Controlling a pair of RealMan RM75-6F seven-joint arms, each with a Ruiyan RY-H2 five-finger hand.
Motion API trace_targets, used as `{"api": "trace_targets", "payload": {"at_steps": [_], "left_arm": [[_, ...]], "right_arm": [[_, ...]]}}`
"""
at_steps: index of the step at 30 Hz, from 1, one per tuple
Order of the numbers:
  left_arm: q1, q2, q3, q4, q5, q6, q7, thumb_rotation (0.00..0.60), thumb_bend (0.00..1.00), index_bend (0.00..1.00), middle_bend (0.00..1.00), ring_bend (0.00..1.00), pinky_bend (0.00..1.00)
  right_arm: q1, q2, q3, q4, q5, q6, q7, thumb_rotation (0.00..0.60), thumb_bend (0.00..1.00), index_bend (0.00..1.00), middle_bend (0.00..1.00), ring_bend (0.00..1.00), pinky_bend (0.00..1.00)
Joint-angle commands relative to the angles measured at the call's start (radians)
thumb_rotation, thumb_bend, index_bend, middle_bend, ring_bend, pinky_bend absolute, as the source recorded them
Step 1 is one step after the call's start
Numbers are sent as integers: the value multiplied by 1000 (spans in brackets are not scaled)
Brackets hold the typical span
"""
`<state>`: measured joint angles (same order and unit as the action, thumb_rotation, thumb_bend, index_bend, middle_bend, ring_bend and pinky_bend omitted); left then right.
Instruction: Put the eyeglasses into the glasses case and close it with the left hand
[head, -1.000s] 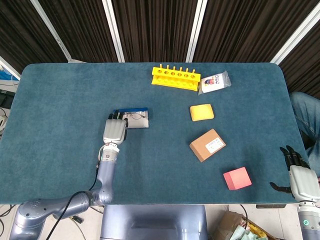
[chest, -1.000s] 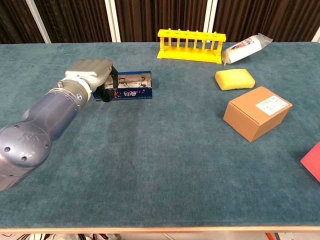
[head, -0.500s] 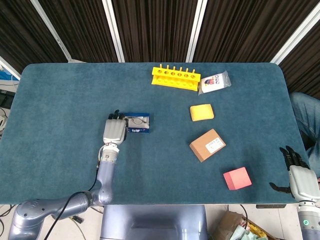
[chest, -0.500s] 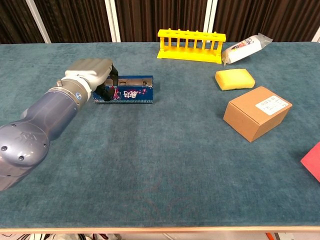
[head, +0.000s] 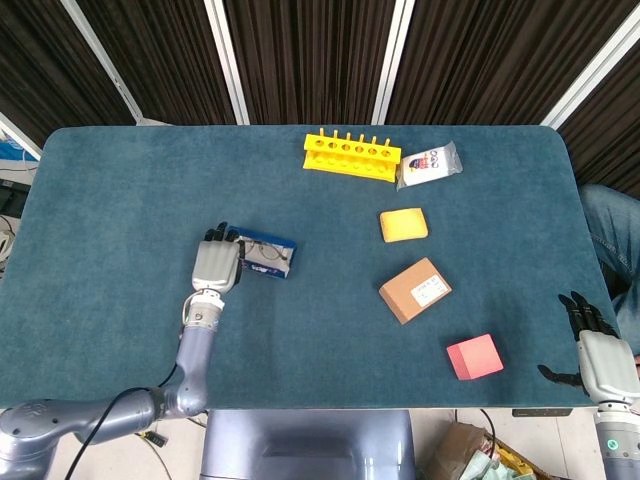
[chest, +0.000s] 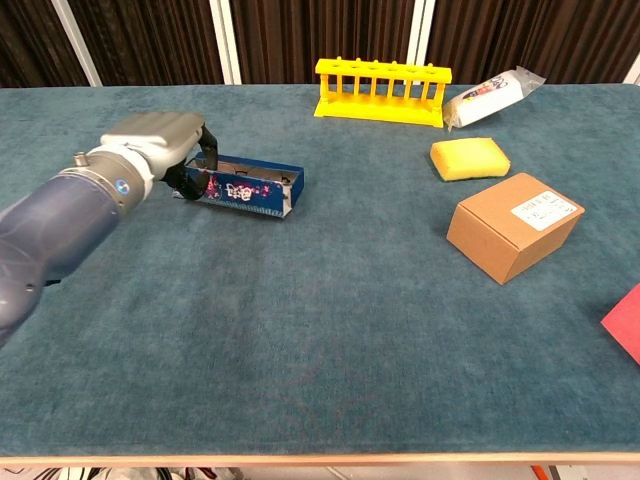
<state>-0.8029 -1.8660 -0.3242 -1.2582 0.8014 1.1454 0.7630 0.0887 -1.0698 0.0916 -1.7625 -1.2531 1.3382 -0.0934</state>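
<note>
The left hand (chest: 160, 150) is gripping the blue patterned glasses case (chest: 250, 187), which is now skewing sideways; the lid seems still open, so closing is not finished.

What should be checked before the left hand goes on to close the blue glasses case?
1. Eyeglasses inside the blue rectangular glasses case: ok; they show inside in the head view.
2. Case lid shut: not ok; the top looks open.
3. Left hand at the case: ok, at its left end.
4. Case square on the teal table: not ok; it sits skewed.
5. Room around the case: ok; yellow sponge and brown cardboard box stand well apart.
6. Right hand out of the way: ok.
</note>
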Motion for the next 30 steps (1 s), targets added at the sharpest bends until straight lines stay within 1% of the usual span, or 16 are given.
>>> {"api": "trace_targets", "payload": {"at_steps": [1,3,6,14,23,30], "left_arm": [[27,56,14,-79,-24,9,24,600,530,557,246,81,175],[34,84,14,-123,-38,14,39,600,530,556,245,81,175],[33,106,9,-159,-49,25,52,600,530,556,245,81,175],[-5,107,-28,-197,-107,36,93,600,530,556,243,81,175],[-65,65,-73,-154,-180,50,135,600,530,556,239,81,175],[-100,32,-81,-84,-207,50,151,600,530,556,238,81,175]], "right_arm": [[0,0,0,-1,-1,0,1,600,178,73,40,100,227],[0,0,0,-1,1,0,1,600,179,73,40,100,227],[0,-1,0,-2,2,0,0,600,179,73,40,100,227],[1,-3,0,-3,6,0,-4,600,178,73,40,100,227],[2,-2,0,-3,8,-1,-8,600,178,73,40,100,227],[2,-3,0,-4,12,-1,-12,600,179,73,40,100,227]]}}
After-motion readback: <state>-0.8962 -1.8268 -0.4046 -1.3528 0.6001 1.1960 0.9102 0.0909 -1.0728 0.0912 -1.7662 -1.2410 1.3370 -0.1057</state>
